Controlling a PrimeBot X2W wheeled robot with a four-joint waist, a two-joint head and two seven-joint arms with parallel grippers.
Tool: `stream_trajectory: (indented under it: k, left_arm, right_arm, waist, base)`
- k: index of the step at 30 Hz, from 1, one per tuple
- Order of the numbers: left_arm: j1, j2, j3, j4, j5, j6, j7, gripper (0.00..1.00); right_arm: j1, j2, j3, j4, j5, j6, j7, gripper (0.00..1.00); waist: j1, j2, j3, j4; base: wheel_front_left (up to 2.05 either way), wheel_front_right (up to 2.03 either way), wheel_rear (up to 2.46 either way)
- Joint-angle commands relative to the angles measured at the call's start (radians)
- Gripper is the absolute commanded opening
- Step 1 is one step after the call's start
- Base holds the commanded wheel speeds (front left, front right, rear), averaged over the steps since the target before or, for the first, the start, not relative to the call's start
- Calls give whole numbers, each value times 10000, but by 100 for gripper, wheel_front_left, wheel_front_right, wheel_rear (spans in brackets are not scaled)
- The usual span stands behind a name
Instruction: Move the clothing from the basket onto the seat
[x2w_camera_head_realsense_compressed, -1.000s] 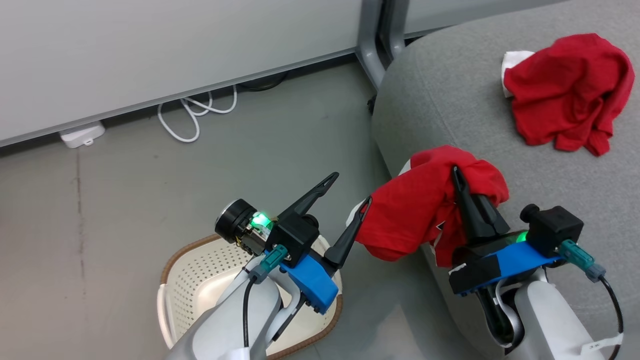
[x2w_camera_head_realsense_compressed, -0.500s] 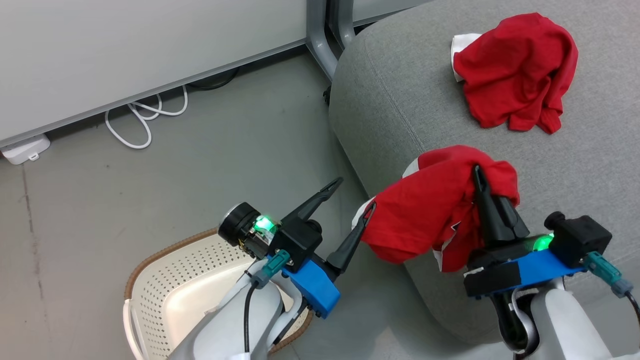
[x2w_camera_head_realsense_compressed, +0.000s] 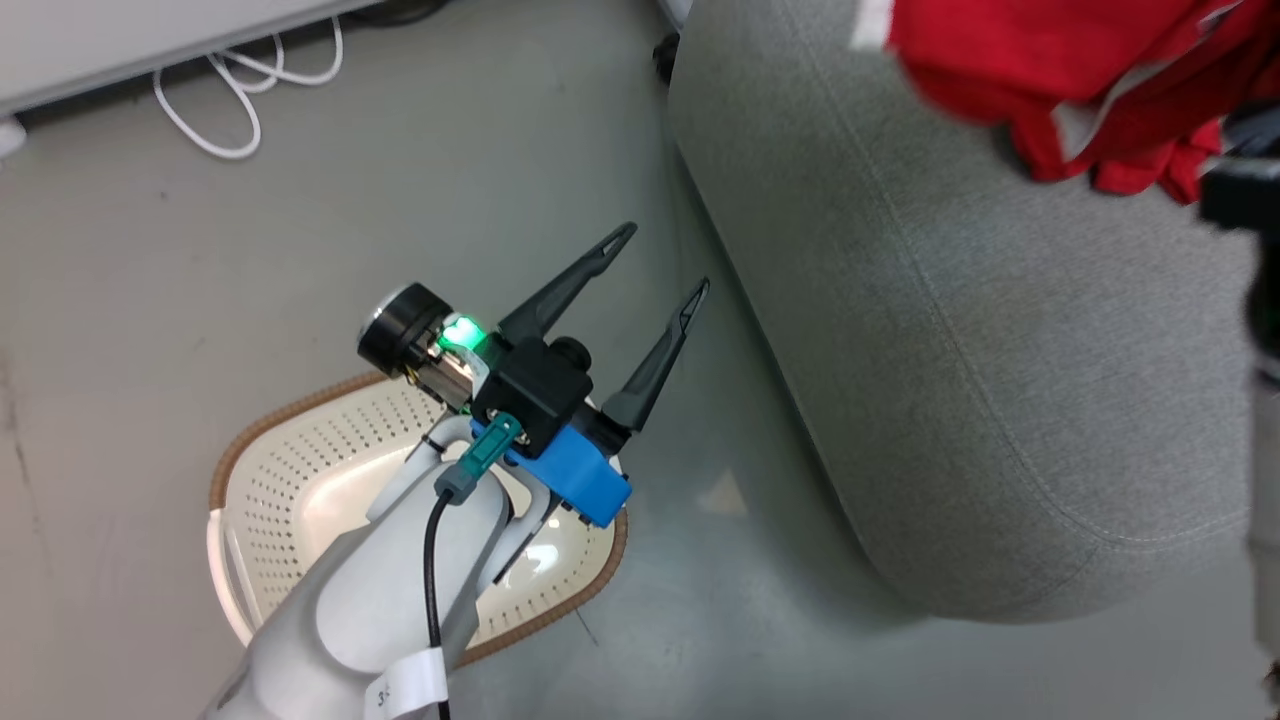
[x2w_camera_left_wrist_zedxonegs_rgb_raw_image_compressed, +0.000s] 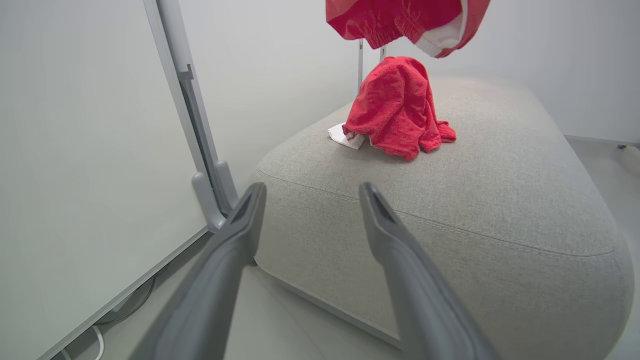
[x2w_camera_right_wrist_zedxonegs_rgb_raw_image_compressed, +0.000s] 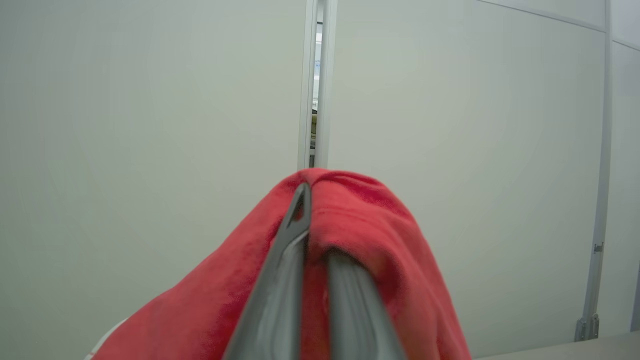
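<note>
The left tool stands with its two long fingers spread wide, nothing between them, and its pale forearm runs back behind it. The right tool has its fingers pressed together on the clothing, which seems draped over both tips.

White tag on left arm: maybe a "3", rest illegible; no other txt readable

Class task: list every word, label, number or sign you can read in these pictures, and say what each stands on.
Nothing reads clearly.
White tag on the pale forearm: printed marks, too small and blurred to read.
Hanging red garment: no lettering in view.
Red garment lying on the seat: no lettering in view.
</note>
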Motion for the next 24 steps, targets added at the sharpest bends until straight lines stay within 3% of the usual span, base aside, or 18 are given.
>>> stream_trajectory:
  k: [1,7,12,15,24]
  left_arm:
    - [-275,77,47,-74,68,49,-14,100]
    - [-981,344,66,-519,326,55,147,100]
    - [-1353,433,-6,-831,466,56,224,100]
    - [-1526,442,-78,-916,519,44,247,100]
    - [-1835,348,-254,-971,493,20,184,100]
  right_arm:
    - [-400,-208,-254,-47,-85,1,-36,0]
    - [-2331,-1673,-1935,248,-157,-1,-28,0]
    - [-2681,-2656,-2904,1348,-202,1,-23,0]
    - [-2447,-2712,-3422,2289,-192,1,-25,0]
    - [-1830,-2139,-3260,4598,-767,1,-25,0]
  waist:
    - [-1,-1,989,177]
    - [-1,-1,2479,318]
    - [-1,-1,3307,406]
    - [-1,-1,3591,461]
    - [-1,-1,3890,696]
  base:
    - [0,0,0]
    - [0,0,0]
    - [0,0,0]
    - [0,0,0]
    - [0,0,0]
